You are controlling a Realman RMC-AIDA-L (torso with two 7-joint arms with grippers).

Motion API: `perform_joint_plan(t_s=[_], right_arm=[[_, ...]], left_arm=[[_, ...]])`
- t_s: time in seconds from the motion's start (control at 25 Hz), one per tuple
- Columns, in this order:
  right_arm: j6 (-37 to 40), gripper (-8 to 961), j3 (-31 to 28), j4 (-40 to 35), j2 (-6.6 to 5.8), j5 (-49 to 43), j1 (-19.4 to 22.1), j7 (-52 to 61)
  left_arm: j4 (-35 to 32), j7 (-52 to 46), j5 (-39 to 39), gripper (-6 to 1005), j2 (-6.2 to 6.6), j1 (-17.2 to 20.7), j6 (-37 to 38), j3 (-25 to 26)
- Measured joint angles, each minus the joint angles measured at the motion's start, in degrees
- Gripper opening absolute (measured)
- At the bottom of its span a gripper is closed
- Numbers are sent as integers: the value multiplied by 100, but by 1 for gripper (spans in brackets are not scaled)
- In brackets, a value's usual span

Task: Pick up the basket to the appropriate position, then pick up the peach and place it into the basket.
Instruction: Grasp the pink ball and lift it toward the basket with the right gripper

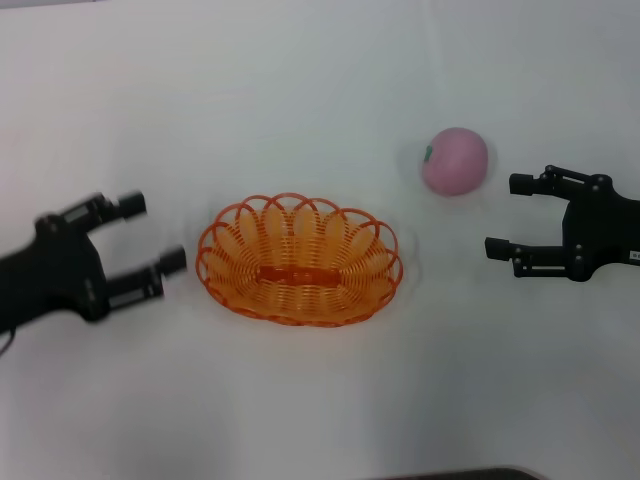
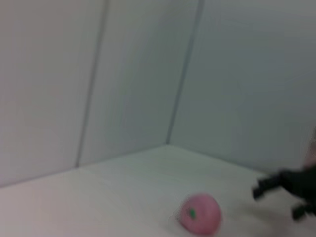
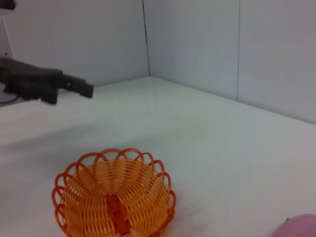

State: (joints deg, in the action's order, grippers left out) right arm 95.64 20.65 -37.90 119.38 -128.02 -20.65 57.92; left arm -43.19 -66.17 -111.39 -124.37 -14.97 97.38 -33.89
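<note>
table (image 1: pixel 300 60) is carrying everything | basket (image 1: pixel 299 259) is lying empty at centre, its looped rim risking a slip or tilt under a thin pinch | left tool (image 1: pixel 150 236) is moving just beside it, fingers apart | right tool (image 1: pixel 505 215) is gaping near the peach (image 1: pixel 456 160), which is sitting well apart from the basket and could roll if nudged

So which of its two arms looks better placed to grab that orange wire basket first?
The left. Its open left gripper is just beside the shallow orange plastic wire basket, facing its rim. The open right gripper is nearer the round pink peach, so it probably suits that later.
</note>
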Motion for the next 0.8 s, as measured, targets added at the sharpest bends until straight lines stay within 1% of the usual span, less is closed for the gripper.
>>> perform_joint_plan(t_s=[0.12, 0.36, 0.44, 0.68, 0.8], right_arm=[[-3, 925, -27, 28, -4, 0, 5, 0], [20, 925, -78, 60, 5, 0, 24, 0], [20, 925, -101, 65, 6, -1, 32, 0], [37, 925, -135, 99, 6, 0, 43, 0], [21, 925, -141, 171, 4, 26, 44, 0]], left_arm=[[52, 409, -332, 843, -7, 49, 32, -51], [83, 1017, -851, 836, -12, 183, 306, -28], [68, 1051, -878, 839, -11, 221, 314, -20], [59, 1122, -1157, 892, -10, 230, 307, -33], [82, 1131, -1173, 889, -13, 240, 322, 23]])
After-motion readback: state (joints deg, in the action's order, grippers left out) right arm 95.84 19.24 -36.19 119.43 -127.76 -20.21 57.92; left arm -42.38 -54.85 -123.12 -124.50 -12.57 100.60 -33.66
